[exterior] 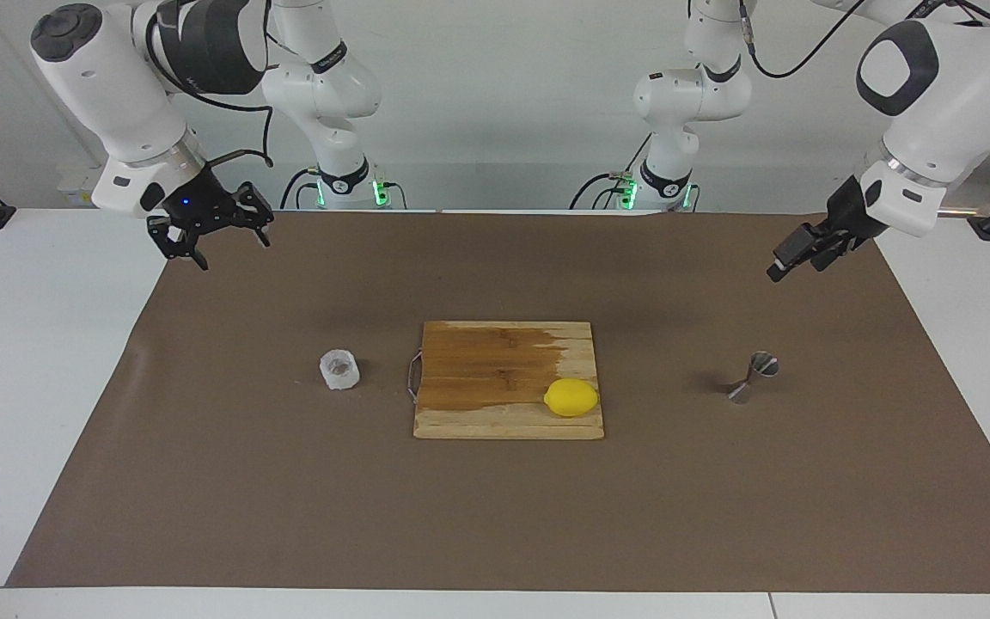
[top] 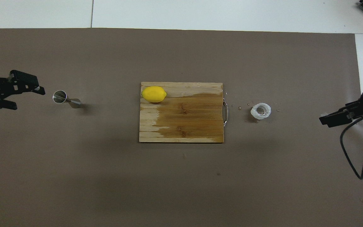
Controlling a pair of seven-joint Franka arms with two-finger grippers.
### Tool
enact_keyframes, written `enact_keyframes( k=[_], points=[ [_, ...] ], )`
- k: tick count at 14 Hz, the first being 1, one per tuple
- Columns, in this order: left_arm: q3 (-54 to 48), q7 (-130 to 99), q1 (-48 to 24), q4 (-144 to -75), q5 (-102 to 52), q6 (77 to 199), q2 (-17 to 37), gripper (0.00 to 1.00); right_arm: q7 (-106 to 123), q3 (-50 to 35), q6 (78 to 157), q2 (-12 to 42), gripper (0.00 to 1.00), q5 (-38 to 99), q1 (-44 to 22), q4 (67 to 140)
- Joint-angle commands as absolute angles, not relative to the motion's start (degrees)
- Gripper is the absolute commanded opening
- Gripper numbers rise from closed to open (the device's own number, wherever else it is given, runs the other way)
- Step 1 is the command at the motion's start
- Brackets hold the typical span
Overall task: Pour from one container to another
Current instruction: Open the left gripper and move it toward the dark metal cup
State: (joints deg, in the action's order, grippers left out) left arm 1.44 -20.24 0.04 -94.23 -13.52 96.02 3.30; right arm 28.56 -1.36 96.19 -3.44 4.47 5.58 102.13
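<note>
With nothing yet picked up, the left gripper (exterior: 791, 258) and right gripper (exterior: 207, 234) hung with fingers spread, the cup (exterior: 339, 370) and jigger (exterior: 753, 376) awaiting a first grasp

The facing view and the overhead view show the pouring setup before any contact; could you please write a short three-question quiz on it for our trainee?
1. True or false: the lemon lies on the cutting board.
2. Which container stands toward the left arm's end of the table? A) the translucent cup B) the steel jigger C) neither
3. Fill in: the left gripper and the right gripper each hold ____.

Key
1. True; it sits at a corner of the board farther from the robots.
2. B; the cup stands toward the right arm's end.
3. Nothing; both are open, up in the air.
</note>
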Motion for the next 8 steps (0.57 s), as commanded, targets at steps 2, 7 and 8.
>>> enact_keyframes(
  k=[2, 7, 8],
  points=[
    [1.1, -32.8, 4.6, -86.6, -19.1, 96.0, 11.8, 1.00, 27.3, -1.8, 95.4, -3.7, 1.00, 3.3, 5.9, 101.9],
    [1.1, -46.5, 10.6, -85.4, -29.2, 101.5, 16.5, 1.00, 27.3, -1.8, 95.4, -3.7, 1.00, 3.3, 5.9, 101.9],
    [1.1, -52.3, 12.1, -85.3, -31.0, 103.4, 17.9, 1.00, 27.3, -1.8, 95.4, -3.7, 1.00, 3.3, 5.9, 101.9]
  ],
)
